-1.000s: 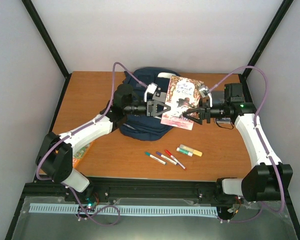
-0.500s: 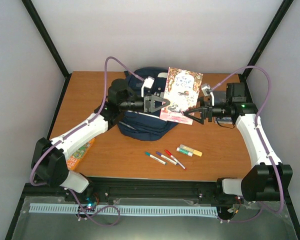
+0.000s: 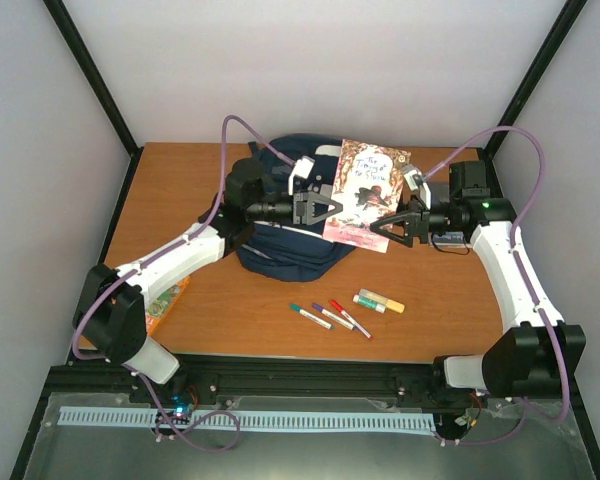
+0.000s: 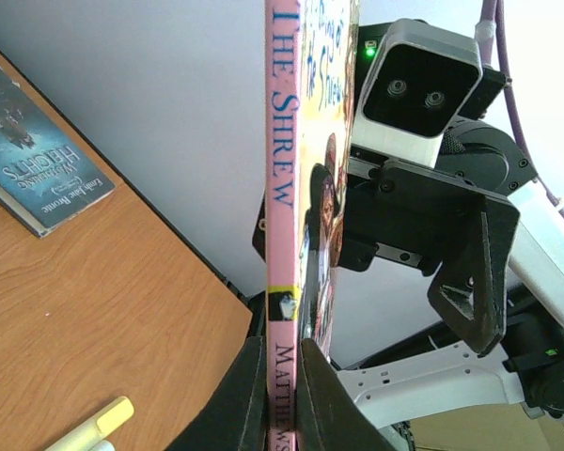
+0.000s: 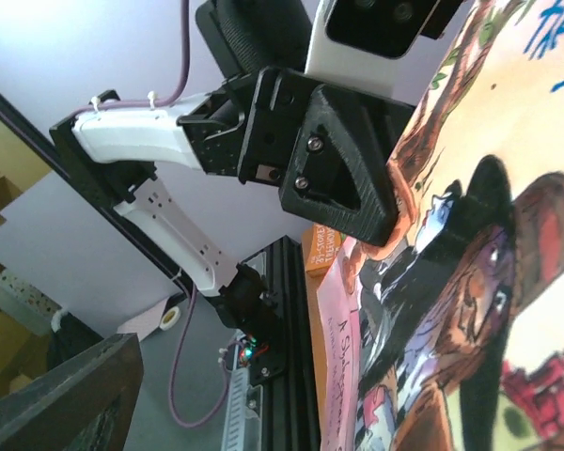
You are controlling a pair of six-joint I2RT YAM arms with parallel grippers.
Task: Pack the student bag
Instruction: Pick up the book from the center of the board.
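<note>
"THE SHREW" and "MATTHEWS" on book spine (image 4: 280,188)

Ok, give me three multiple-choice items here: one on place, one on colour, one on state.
1. Where is the book? A) on the table B) in the air by the bag C) inside the bag
2. What colour is its spine? A) green B) white C) pink
3. The left fingers are: A) shut on the spine B) open C) shut on a pen
1 B: the top view shows it raised by the bag. 2 C: the left wrist view shows pink. 3 A: they pinch it from both sides.
</note>
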